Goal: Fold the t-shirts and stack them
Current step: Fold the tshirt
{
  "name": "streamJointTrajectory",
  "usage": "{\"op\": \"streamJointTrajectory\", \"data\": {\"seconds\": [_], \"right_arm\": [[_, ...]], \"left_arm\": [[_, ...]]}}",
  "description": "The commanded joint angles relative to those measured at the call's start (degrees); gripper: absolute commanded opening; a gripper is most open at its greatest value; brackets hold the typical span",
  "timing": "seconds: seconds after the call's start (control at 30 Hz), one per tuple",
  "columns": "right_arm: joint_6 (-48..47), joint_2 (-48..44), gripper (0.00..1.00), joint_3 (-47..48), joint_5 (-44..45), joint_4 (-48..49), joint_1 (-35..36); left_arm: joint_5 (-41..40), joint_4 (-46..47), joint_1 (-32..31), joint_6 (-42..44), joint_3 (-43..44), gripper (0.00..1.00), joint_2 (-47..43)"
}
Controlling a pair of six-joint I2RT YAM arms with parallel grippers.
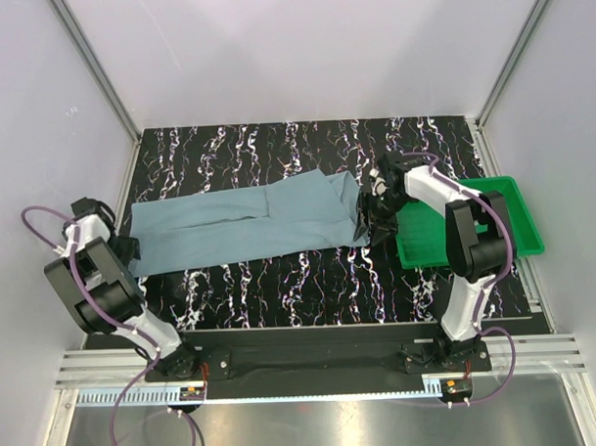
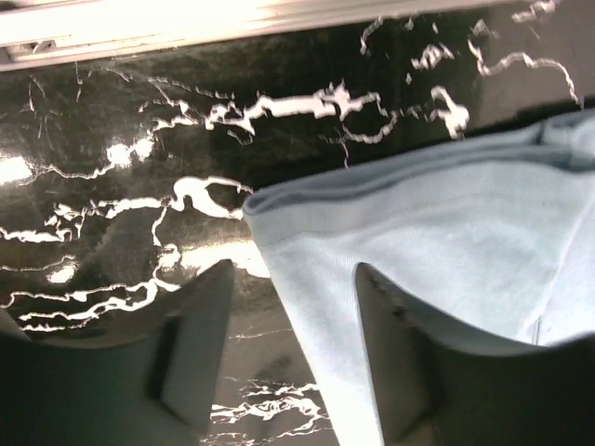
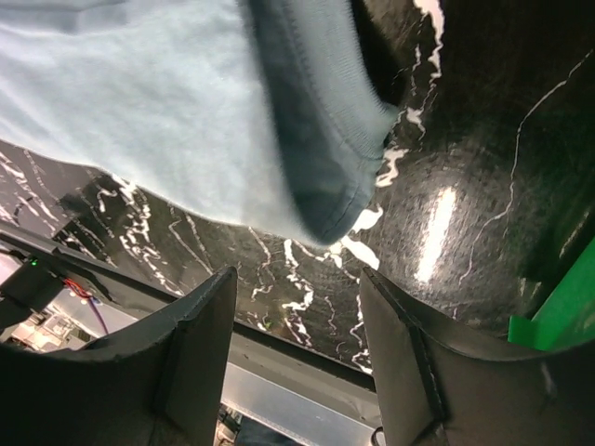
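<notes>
The dusty blue-grey soft cotton t-shirt (image 1: 249, 223) lies flat as a long band across the black white-veined marbled bench (image 1: 280, 282), running from the left arm towards the green plastic tray (image 1: 475, 244). The left end effector (image 2: 293, 279) stands wide over the shirt's near corner, gripping nothing. The right end effector (image 3: 297, 283) is also wide, just short of the stitched hem (image 3: 316, 139). The cloth looks light, limp and prone to sagging. Doubled hems and corners seem the surest places to pinch, both ends together.
</notes>
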Motion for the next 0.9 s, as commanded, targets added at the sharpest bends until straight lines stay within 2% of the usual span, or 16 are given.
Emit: {"op": "streamJointTrajectory", "data": {"seconds": [0.0,0.13,0.17,0.27,0.37,0.43,0.53,0.63,0.73,0.77,0.87], "right_arm": [[-1.79,1.13,0.62,1.29,0.48,0.17,-0.11],[-1.53,3.06,0.63,3.13,2.14,-0.01,-0.02],[-1.53,3.50,0.63,3.57,2.32,0.08,-0.02],[-1.79,5.35,0.63,5.51,1.28,-0.19,-0.02],[-1.71,5.96,0.59,6.65,0.66,-0.45,-0.02],[-1.79,5.62,0.54,6.66,0.05,-0.36,-0.02],[-1.53,6.05,0.53,6.57,-0.83,0.25,-0.11],[-1.09,6.75,0.46,7.09,-2.50,1.13,0.07],[-0.21,6.85,0.45,7.18,-3.38,1.57,-0.02],[0.05,6.67,0.38,7.18,-3.47,1.66,-0.02],[0.05,6.05,0.31,7.09,-3.39,1.31,-0.02]], "left_arm": [[-2.98,-1.68,-1.58,2.14,-0.26,0.63,-5.18],[-5.09,-5.38,-6.76,3.46,0.79,0.65,-8.78],[-5.53,-5.82,-10.17,3.38,0.71,0.64,-10.01],[-5.19,-5.57,-17.46,1.81,0.27,0.61,-13.44],[-1.94,-2.59,-20.39,0.39,-0.87,0.52,-13.36],[1.14,-0.03,-21.01,0.30,-0.70,0.46,-10.65],[2.11,0.24,-21.45,1.61,1.40,0.43,-5.99],[2.73,0.50,-21.45,2.41,1.85,0.43,-3.87],[3.43,1.03,-21.45,2.94,1.67,0.43,-2.02],[3.34,0.86,-21.45,2.94,1.58,0.43,-1.32],[3.17,0.16,-21.45,3.20,1.76,0.43,0.52]]}}
